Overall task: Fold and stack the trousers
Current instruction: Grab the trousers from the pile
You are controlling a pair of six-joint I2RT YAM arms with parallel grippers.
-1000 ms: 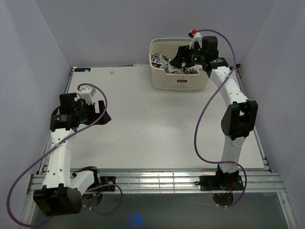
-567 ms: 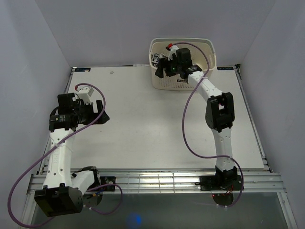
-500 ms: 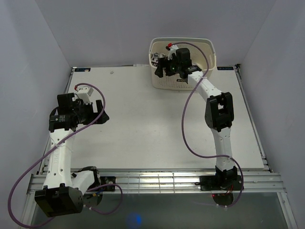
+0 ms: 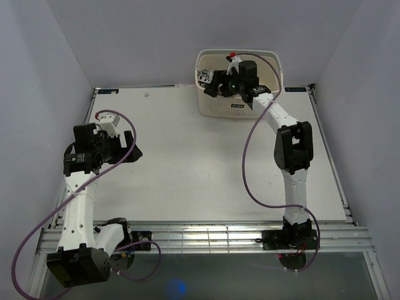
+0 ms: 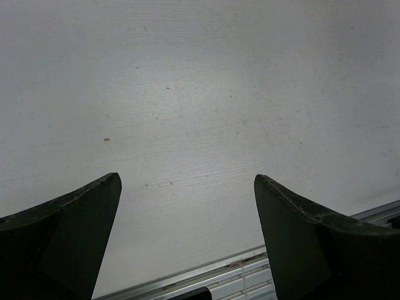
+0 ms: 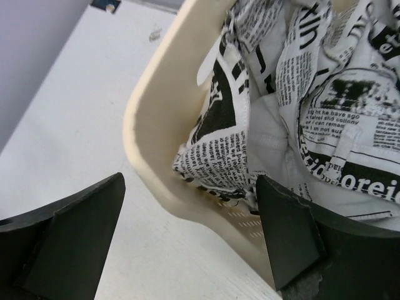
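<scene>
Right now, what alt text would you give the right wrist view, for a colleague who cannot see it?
Newspaper-print trousers lie crumpled inside the cream basket, seen from just above one rounded corner. The right gripper hangs open over that corner, holding nothing, its jaws wide apart. The white table shows on the left.

A robot lab bench, not a home; the left arm (image 4: 75, 200) and right arm (image 4: 294, 169) are bolted to a metal rail (image 4: 212, 236) at their bases; a plain white table (image 4: 187, 169) lies beneath them; bare pale walls (image 4: 156, 37) stand behind and beside them; purple cables (image 4: 243, 164) trail from each wrist.
</scene>
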